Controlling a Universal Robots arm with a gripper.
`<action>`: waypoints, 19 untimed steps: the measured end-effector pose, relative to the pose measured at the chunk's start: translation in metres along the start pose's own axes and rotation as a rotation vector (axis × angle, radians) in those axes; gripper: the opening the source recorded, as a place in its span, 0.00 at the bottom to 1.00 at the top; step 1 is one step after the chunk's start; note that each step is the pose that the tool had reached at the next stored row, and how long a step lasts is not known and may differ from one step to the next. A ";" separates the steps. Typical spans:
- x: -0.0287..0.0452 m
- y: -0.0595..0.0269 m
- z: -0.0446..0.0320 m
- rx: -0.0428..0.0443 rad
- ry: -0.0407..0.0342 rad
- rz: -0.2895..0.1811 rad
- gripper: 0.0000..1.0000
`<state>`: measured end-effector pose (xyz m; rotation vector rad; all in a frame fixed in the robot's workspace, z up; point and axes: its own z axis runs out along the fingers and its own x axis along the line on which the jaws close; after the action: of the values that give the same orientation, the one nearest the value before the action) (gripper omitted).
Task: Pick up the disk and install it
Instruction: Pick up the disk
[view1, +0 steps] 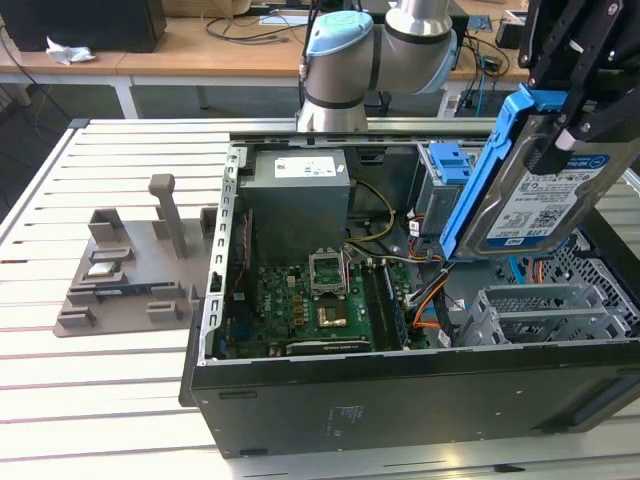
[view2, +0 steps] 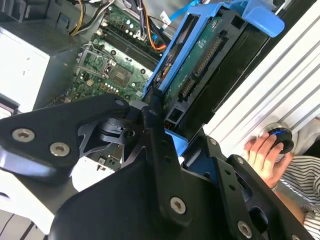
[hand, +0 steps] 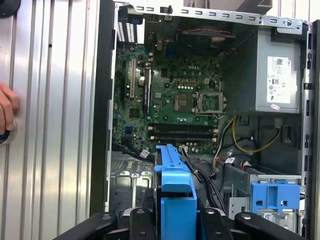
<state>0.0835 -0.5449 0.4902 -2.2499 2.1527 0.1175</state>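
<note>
1. The disk (view1: 538, 200), in its blue bracket, hangs tilted on edge in the air above the open computer case (view1: 400, 395), over the end at the exterior view's right.
2. The pincer (view1: 578, 128) is clamped on the disk's upper end, with black fingers (view1: 558, 142) pressing its sides. Both wrist views show the same grip.
3. Beneath the disk sit a silver drive cage (view1: 550, 310) and loose cables.
4. Further in lie the green motherboard (view1: 320, 300) and the grey power supply (view1: 300, 195).
5. A person's hand (view2: 262, 155) rests on the slatted bench (view1: 90, 400) beside the case.
</note>
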 end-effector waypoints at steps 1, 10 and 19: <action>0.0014 -0.0015 0.0000 -0.0004 0.0000 0.000 0.36; 0.0135 -0.0174 -0.0004 -0.0036 -0.0001 0.000 0.36; 0.0202 -0.0265 -0.0003 -0.0047 -0.0002 0.000 0.36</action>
<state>0.1108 -0.5638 0.4882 -2.2518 2.1551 0.1229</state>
